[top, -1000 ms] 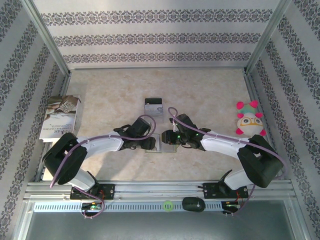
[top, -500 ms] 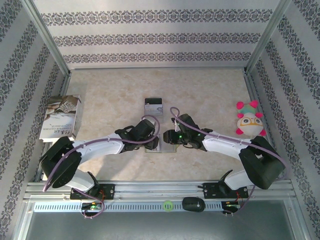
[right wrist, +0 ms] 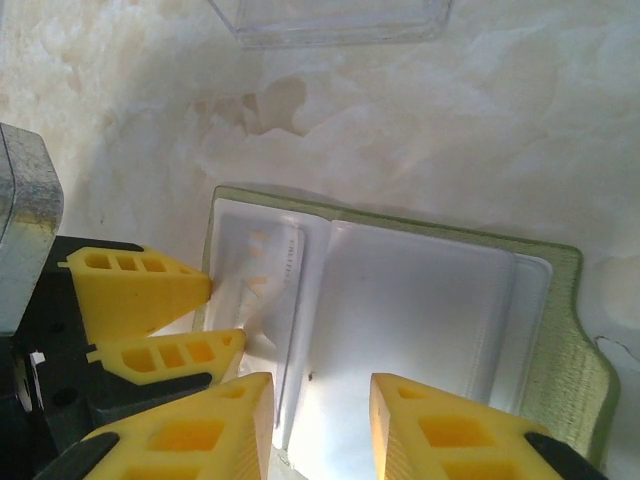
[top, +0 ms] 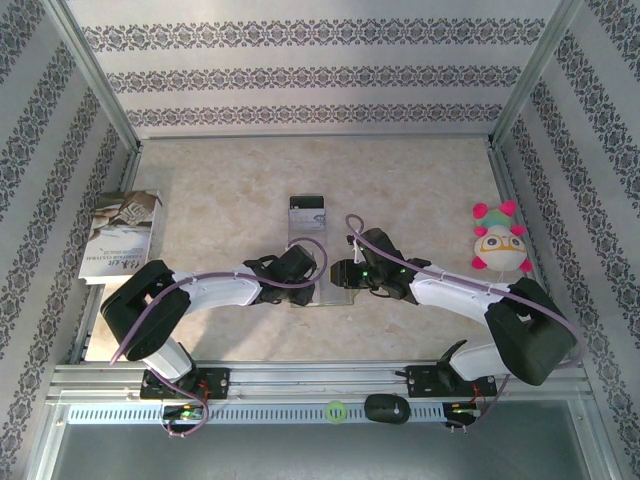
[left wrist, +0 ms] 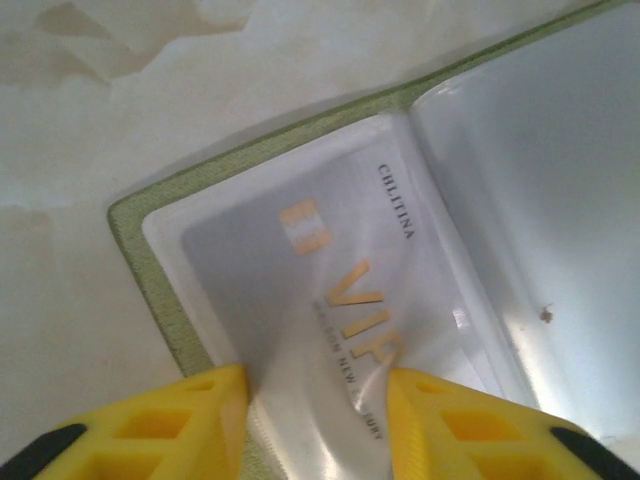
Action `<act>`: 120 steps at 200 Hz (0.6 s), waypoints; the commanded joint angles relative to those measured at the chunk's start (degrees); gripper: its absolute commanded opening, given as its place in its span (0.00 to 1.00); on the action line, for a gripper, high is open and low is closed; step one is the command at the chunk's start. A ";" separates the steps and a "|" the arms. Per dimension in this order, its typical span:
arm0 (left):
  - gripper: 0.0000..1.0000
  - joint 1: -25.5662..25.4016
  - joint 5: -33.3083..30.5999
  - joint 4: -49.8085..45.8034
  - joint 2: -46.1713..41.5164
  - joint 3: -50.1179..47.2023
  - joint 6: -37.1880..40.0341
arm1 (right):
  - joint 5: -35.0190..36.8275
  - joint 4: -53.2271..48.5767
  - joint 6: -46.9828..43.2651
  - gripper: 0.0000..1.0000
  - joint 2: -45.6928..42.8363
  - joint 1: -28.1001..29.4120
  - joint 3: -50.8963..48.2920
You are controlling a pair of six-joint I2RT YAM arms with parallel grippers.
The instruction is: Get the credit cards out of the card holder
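Olive card holder (left wrist: 135, 270) lies open. Your half-closed left hand (left wrist: 315, 385) straddles the near end of the credit card (left wrist: 320, 260); grip unclear. Right hand (right wrist: 320, 400) part-open, empty.

We tag the card holder (left wrist: 135, 275) olive-green at the rim and pale glossy inside. The credit card (left wrist: 290, 265) is silver-grey with gold lettering. Left gripper (left wrist: 315, 400) and right gripper (right wrist: 320, 400) are yellow. Table (top: 220, 180) is beige marbled, walls (top: 300, 75) white with dark floral bands, plush toy (top: 498, 243) white, pink and yellow.

Card holder (right wrist: 562, 335) open at near centre of table (top: 220, 190), credit card (left wrist: 330, 270) in its left pocket. Case (top: 307, 212) behind it. Booklet (top: 120, 235) at left edge, plush toy (top: 500, 238) at right.
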 commanded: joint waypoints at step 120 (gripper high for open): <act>0.34 -0.61 1.46 -0.38 0.98 -1.91 -0.32 | -13.80 6.49 -0.74 0.19 14.50 2.02 6.08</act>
